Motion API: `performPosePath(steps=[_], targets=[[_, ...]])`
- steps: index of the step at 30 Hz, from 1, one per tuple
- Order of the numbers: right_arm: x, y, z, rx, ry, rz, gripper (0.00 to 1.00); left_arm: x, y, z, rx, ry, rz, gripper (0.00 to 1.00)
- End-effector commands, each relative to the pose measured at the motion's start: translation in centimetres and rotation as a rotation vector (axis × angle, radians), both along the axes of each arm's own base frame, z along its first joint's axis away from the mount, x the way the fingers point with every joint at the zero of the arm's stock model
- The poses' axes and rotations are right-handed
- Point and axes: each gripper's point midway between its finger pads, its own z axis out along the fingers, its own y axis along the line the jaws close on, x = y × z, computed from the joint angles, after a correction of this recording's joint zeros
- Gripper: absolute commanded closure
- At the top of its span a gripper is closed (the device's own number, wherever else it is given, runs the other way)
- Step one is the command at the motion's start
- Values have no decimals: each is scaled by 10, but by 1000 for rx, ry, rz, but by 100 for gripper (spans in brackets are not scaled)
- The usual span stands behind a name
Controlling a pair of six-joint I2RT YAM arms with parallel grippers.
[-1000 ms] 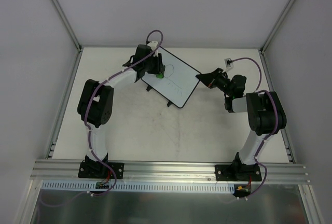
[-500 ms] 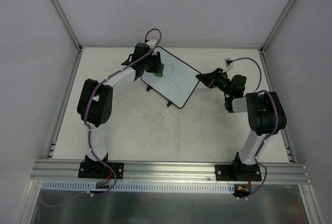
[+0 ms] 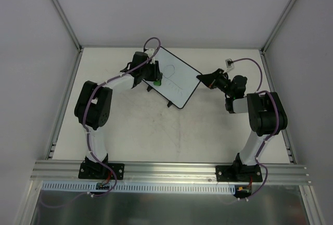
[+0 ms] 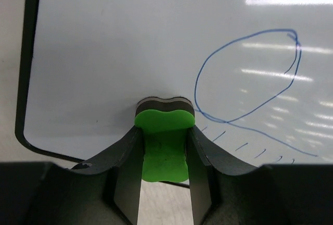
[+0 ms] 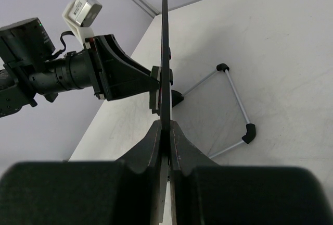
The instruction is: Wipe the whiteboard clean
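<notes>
The whiteboard [image 3: 177, 82] stands tilted on the table at the back centre, with a blue drawn loop [image 4: 250, 74] and short blue strokes on its white face [image 4: 130, 37]. My left gripper [image 3: 156, 79] is shut on the green eraser block [image 4: 164, 144], whose dark felt face presses on the board's lower left, just left of the loop. My right gripper [image 3: 202, 79] is shut on the board's right edge [image 5: 165, 53], seen edge-on between the fingers [image 5: 151, 141].
The board's wire stand with black feet [image 5: 248, 131] rests on the table behind it. The left arm's wrist [image 5: 78, 74] is on the board's drawn side. Enclosure walls and frame posts [image 3: 62, 16] bound the table.
My left gripper with the eraser has slid down the left part of the board toward its lower edge. The right gripper and the board have stayed put.
</notes>
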Motion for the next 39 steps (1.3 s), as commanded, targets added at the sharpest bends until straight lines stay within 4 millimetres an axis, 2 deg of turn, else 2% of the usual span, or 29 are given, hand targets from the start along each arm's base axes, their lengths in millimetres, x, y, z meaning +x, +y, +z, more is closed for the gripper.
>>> performPosePath(steps=[1, 2, 8, 12, 15, 21, 23, 25, 26, 28, 30, 31, 32, 34, 35, 37, 39], targets=[[-18, 13, 57, -11, -320, 80, 100, -29, 2, -28, -11, 93, -23, 100], [-18, 13, 57, -10, -319, 79, 100, -36, 5, -37, -6, 111, -20, 100], [-18, 13, 58, -12, -325, 80, 99, -59, 8, -50, -28, 147, -24, 100], [-19, 13, 58, -12, -323, 82, 100, -61, 11, -52, -24, 147, -20, 100], [-19, 13, 58, -13, -325, 82, 100, -57, 10, -45, -26, 131, -17, 100], [-20, 13, 58, -14, -325, 80, 100, -53, 12, -14, -30, 87, -4, 100], [-20, 13, 60, -13, -329, 83, 100, -46, 17, 0, -17, 48, 14, 100], [-20, 13, 59, -13, -326, 81, 100, -39, 17, 4, -14, 42, 9, 100], [-20, 13, 59, -12, -325, 82, 100, -33, 14, 14, -24, 36, -2, 100], [-21, 13, 60, -11, -328, 83, 100, -25, 10, 13, -21, 46, -13, 100], [-21, 13, 61, -11, -328, 83, 100, -15, 3, 26, -38, 25, -25, 100], [-22, 14, 61, -11, -330, 85, 99, -11, 1, 21, -37, 34, -28, 100], [-22, 13, 61, -11, -328, 85, 100, -4, -2, 30, -44, 21, -31, 100], [-22, 13, 62, -11, -331, 85, 100, 2, -7, 29, -53, 26, -43, 100], [-22, 14, 62, -11, -331, 86, 99, 11, -11, 40, -63, -1, -44, 100], [-22, 14, 62, -11, -331, 86, 100, 12, -11, 39, -56, 16, -43, 100], [-23, 15, 61, -12, -331, 89, 100, 20, -14, 52, -66, -13, -45, 100]])
